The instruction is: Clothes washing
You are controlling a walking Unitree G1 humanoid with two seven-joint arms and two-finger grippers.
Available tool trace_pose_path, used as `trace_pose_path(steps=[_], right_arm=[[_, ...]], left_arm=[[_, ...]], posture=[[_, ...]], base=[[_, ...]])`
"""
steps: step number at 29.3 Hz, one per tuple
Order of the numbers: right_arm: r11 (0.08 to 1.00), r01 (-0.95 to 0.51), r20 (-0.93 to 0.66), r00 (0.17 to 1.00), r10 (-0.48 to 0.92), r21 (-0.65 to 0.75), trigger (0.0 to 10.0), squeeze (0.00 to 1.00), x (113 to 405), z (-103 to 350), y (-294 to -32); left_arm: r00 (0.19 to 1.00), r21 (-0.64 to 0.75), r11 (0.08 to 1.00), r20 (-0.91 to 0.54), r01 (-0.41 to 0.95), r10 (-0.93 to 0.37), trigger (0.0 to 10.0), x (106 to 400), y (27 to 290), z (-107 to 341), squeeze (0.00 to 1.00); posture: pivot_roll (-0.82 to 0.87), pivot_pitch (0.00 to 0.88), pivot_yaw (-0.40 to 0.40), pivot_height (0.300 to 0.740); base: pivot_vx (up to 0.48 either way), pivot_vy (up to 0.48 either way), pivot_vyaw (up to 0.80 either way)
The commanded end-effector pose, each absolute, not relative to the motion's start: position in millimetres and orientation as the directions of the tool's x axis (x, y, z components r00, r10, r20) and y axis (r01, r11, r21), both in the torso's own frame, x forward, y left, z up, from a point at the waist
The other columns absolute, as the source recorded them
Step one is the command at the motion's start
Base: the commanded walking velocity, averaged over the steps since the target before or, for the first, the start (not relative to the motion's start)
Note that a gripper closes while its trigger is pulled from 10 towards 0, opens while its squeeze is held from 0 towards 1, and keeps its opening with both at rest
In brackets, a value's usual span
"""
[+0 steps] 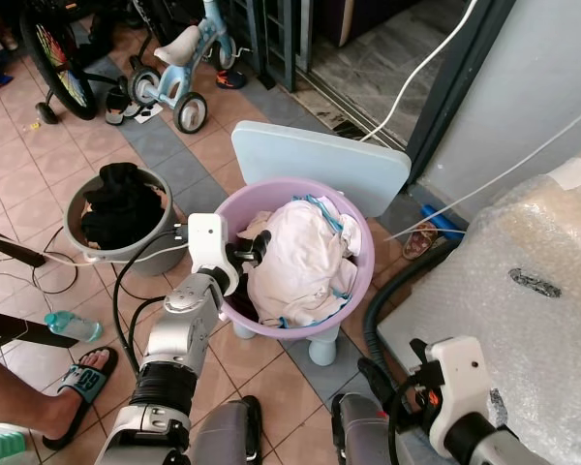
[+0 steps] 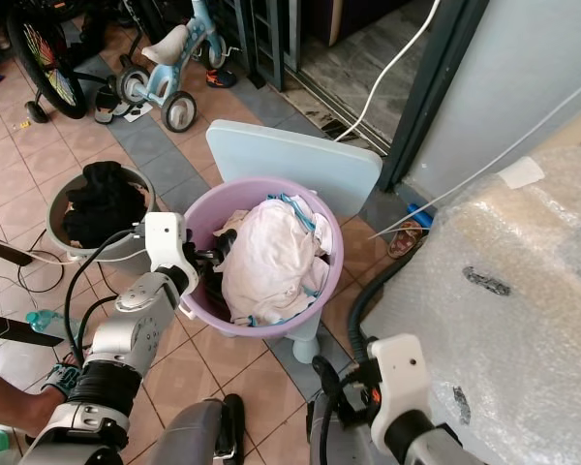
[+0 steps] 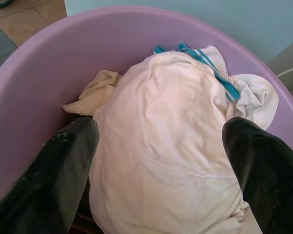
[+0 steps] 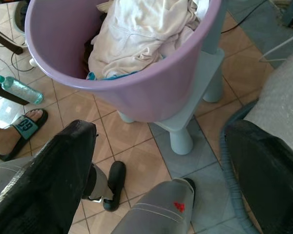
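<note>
A heap of pale clothes (image 1: 295,257) fills the purple basin (image 1: 360,281), which rests on a light blue stool (image 1: 320,165) on the tiled floor. The left gripper (image 3: 158,161) reaches inside the basin's rim, jaws spread wide over the heap and holding nothing. The right gripper (image 4: 161,170) hangs low beside the bubble-wrapped machine (image 1: 523,291), jaws wide apart and empty; a grey bucket of dark clothes (image 1: 124,208) stands near the basin.

A lilac basin (image 1: 360,281) holds a cream-white garment (image 1: 295,257) with teal stripes at its edge. At nine o'clock from it, a grey bucket (image 1: 85,199) holds black clothes (image 1: 124,201). The chair (image 1: 320,160) is pale blue, the floor (image 1: 39,174) peach and grey tile, and the left end effector (image 3: 158,161) black-fingered.
</note>
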State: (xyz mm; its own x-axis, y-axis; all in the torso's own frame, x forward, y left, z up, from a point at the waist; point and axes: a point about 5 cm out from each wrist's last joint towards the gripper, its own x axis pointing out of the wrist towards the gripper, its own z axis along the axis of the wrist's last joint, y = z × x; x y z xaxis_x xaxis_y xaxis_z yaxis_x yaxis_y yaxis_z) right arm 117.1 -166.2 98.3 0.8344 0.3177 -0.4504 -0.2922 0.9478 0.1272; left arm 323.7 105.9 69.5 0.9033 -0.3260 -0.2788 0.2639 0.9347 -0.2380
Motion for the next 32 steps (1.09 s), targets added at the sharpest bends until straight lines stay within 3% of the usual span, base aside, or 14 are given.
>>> trace_pose_path(steps=[1, 8, 12, 20, 21, 32], right_arm=[[0.950, -0.273, -0.473, 0.824, 0.313, 0.152, 10.0, 0.00, 99, 107, -168], [0.945, -0.234, -0.508, 0.799, 0.321, 0.230, 10.0, 0.00, 70, 120, -166], [0.925, -0.261, -0.477, 0.798, 0.368, 0.277, 10.0, 0.00, 68, 132, -152], [0.915, -0.285, -0.460, 0.797, 0.391, 0.284, 10.0, 0.00, 75, 134, -144], [0.920, -0.289, -0.461, 0.800, 0.385, 0.266, 10.0, 0.00, 77, 133, -146], [0.930, -0.285, -0.444, 0.820, 0.361, 0.230, 10.0, 0.00, 94, 130, -151]], left_arm=[[0.862, -0.258, 0.926, -0.360, 0.276, -0.358, 10.0, 321, 105, 53, 0.00], [0.769, -0.258, 0.887, -0.443, 0.383, -0.461, 10.0, 322, 77, 41, 0.00], [0.731, -0.222, 0.852, -0.440, 0.474, -0.521, 10.0, 326, 58, 45, 0.00], [0.706, -0.121, 0.852, -0.507, 0.509, -0.494, 10.0, 327, 54, 41, 0.00], [0.720, -0.080, 0.868, -0.524, 0.490, -0.455, 0.0, 328, 59, 39, 0.00], [0.765, -0.023, 0.897, -0.513, 0.441, -0.389, 0.0, 334, 74, 41, 0.00]], posture=[[-0.34, 0.362, 0.027, 0.740], [-0.41, 0.435, 0.026, 0.740], [-0.42, 0.474, 0.026, 0.740], [-0.41, 0.492, 0.027, 0.740], [-0.41, 0.495, 0.028, 0.740], [-0.38, 0.466, 0.033, 0.740]], base=[[0.000, 0.000, 0.00], [0.000, 0.000, 0.00], [0.000, 0.000, 0.00], [0.000, 0.000, 0.00], [0.000, 0.000, 0.00], [0.000, 0.000, 0.00]])
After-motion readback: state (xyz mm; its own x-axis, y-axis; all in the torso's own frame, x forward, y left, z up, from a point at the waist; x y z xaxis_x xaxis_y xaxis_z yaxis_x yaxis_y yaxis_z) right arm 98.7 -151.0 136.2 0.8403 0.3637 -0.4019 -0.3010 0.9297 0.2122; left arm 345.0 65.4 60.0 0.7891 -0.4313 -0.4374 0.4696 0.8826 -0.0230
